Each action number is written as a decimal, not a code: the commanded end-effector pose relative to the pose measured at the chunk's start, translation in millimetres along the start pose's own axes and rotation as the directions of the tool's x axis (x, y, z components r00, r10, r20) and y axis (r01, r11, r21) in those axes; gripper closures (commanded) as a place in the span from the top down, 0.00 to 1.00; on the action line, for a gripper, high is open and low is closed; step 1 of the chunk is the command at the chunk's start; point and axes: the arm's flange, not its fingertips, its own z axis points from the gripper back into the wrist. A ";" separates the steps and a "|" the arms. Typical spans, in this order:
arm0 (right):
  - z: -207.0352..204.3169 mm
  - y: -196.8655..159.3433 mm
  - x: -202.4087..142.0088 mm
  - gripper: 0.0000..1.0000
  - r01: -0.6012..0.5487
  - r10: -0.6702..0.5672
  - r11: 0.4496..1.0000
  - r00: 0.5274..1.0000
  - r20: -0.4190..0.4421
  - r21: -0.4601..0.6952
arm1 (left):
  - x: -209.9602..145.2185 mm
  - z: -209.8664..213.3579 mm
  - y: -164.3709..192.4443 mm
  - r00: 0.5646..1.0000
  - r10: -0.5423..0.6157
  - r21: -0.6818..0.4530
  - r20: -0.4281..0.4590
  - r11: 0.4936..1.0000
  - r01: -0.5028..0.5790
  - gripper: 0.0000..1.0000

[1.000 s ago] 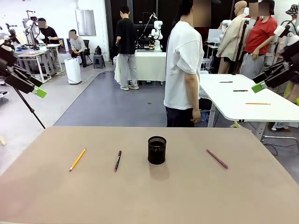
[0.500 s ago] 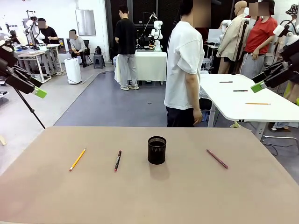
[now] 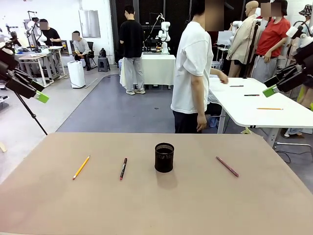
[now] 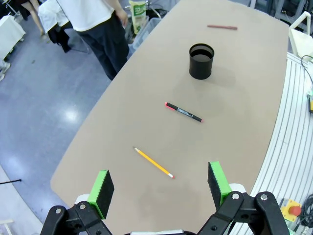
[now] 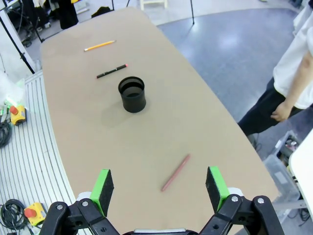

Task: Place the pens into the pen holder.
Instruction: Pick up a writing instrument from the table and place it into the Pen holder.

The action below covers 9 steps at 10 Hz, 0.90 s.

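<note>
No readable text (any view)

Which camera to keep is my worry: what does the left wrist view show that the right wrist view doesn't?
Left wrist view: the robot's left hand, open, with the yellow-orange pencil lying nearest it. Right wrist view: the robot's right hand, open, with the pinkish-red pen nearest. Shared: the pen holder, upright with no pen in it; the black pen between it and the pencil; all three pens flat on the table; a person in a white shirt beside the table.
</note>
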 end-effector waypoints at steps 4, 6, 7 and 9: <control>0.9 1.7 1.8 1.00 -0.001 0.001 1.000 1.000 0.011 -0.002 | 0.0 0.0 0.0 1.000 0.000 0.000 0.000 1.000 0.000 1.00; 0.9 1.7 1.8 1.00 -0.001 0.001 1.000 1.000 0.011 -0.002 | 10.4 -9.3 -4.9 0.973 0.062 0.048 -0.220 0.997 -0.052 1.00; 0.9 1.7 1.8 1.00 -0.001 0.001 1.000 1.000 0.011 -0.002 | 19.4 -19.5 -10.8 0.930 0.176 0.099 -0.323 0.984 -0.151 1.00; 0.9 1.7 1.8 1.00 -0.001 0.001 1.000 1.000 0.011 -0.002 | 28.4 -53.4 -23.7 0.837 0.357 0.185 -0.414 0.934 -0.307 1.00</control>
